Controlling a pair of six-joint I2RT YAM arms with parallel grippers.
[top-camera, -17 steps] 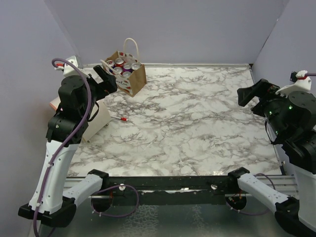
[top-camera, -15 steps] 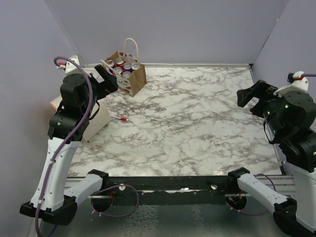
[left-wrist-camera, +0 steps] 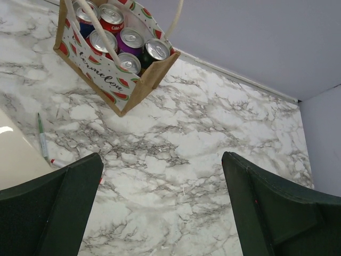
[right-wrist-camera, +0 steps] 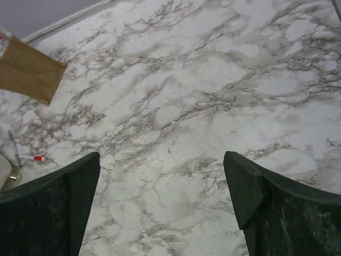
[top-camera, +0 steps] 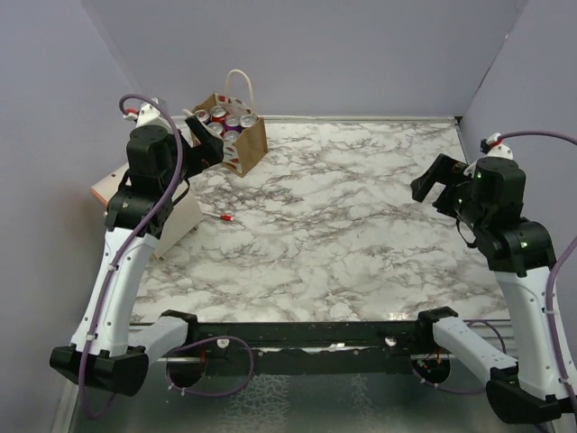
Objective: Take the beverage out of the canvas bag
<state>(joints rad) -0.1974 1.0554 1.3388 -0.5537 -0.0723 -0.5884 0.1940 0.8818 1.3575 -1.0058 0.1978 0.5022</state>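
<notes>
The brown canvas bag stands at the table's far left, with white rope handles and a watermelon print on its side. It holds several beverage cans. The left wrist view shows the bag from above, with a red can, a purple can and silver tops. My left gripper is open and empty, just left of and above the bag; in its own view marble shows between the fingers. My right gripper is open and empty over the table's right side. A bag corner shows in the right wrist view.
A cream cylinder-shaped object lies at the left edge under my left arm. A pen with a red cap lies beside it, also seen in the left wrist view. Grey walls close the back and sides.
My left arm has lowered and moved toward the bag. My right arm has swung left, in from the right wall, over the table. Both grippers stay open.
</notes>
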